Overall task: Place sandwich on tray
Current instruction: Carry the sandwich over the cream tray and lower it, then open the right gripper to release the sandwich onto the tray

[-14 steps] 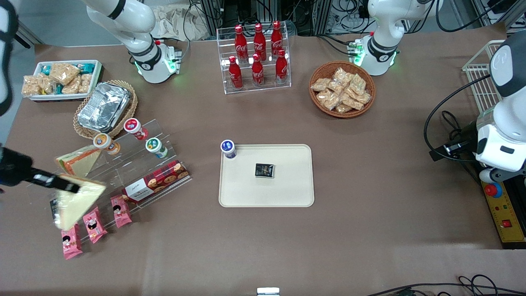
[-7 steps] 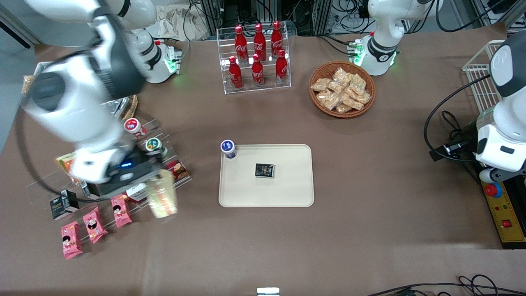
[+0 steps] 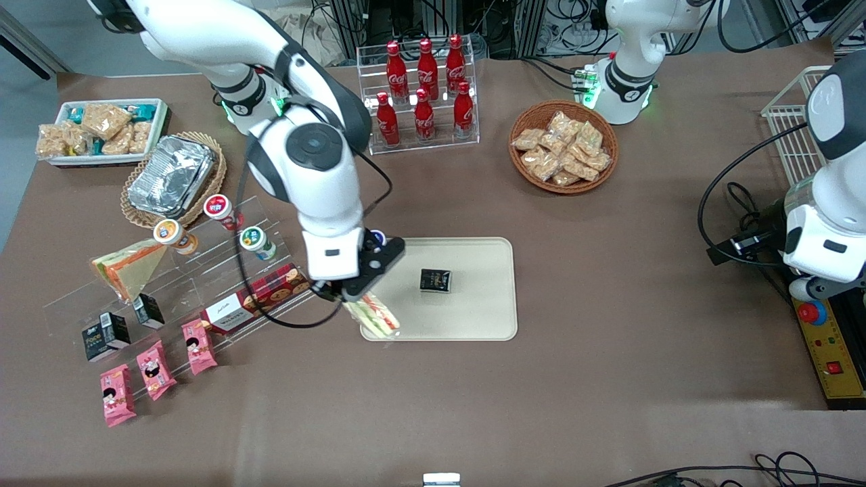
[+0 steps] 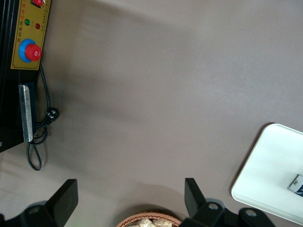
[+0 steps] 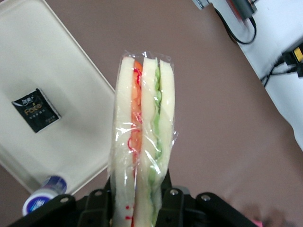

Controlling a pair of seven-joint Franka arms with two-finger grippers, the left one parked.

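Observation:
My right gripper (image 3: 353, 299) is shut on the sandwich (image 3: 373, 317), a clear-wrapped wedge with white bread and red-orange and green filling stripes. It hangs above the tray's corner nearest the front camera at the working arm's end. The right wrist view shows the sandwich (image 5: 142, 137) standing between the fingers of the gripper (image 5: 141, 198), over the tray's edge. The tray (image 3: 473, 308) is flat, cream-beige, with rounded corners and a low rim; it also shows in the right wrist view (image 5: 42, 71) and the left wrist view (image 4: 274, 170).
On the tray lie a small black packet (image 3: 435, 280) and a blue-capped cup (image 5: 41, 198) at its corner. A larger pale sandwich wedge (image 3: 128, 267), cookie box (image 3: 260, 296) and pink packs (image 3: 155, 368) sit on the acrylic rack toward the working arm's end. Cola bottles (image 3: 425, 88) and a snack basket (image 3: 563, 145) stand farther from the camera.
My right gripper has carried the sandwich from the acrylic rack at the working arm's end across to the tray's near corner. The arm now reaches over the table's middle.

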